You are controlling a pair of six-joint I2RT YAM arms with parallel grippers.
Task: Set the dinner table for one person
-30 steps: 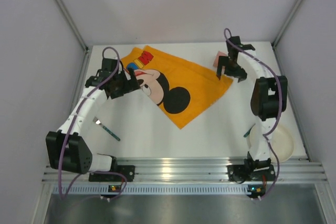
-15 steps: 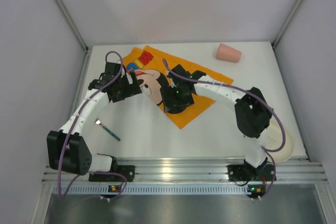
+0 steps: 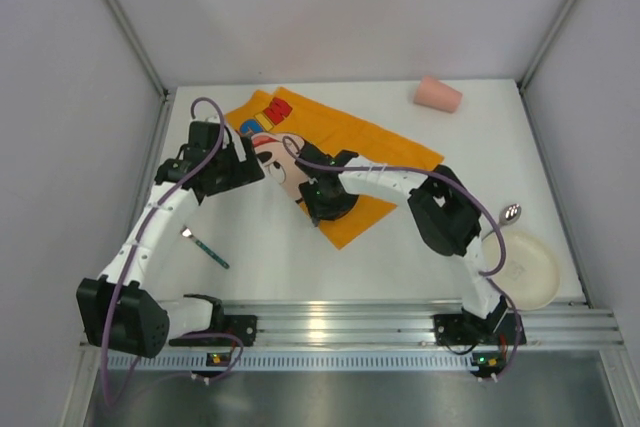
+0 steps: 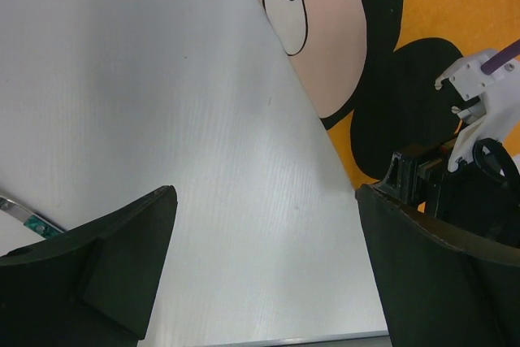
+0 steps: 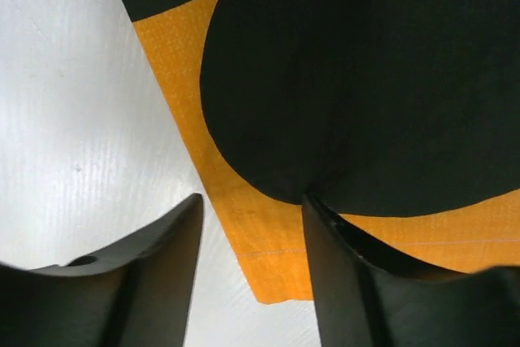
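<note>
The counter (image 3: 300, 267) is the whole white floor of the booth, its ridged rail along the near edge by the arm bases. On it, toward the far middle, an orange Mickey cloth (image 3: 370, 142) lies askew. The right arm (image 3: 440, 212) reaches across to the cloth's near corner. Its jaws stand partly spread astride the hem (image 5: 244, 225), one finger over bare counter and one over the cloth, and not yet pinching it as far as I can see. The left jaws are spread wide over bare counter (image 4: 162, 79) just beside the cloth's left edge (image 4: 325, 103), holding nothing.

I'd say laying the cloth as a place mat is the step in hand. Next, the right jaws must close on the hem, then draw the cloth square and nearer.

A white plate (image 3: 530, 269) at the near right looks bare, with a spoon (image 3: 512, 212) just beyond it. A pink cup (image 3: 438, 94) lies tipped at the far right, its inside unseen. A fork (image 3: 205, 245) lies near left.
</note>
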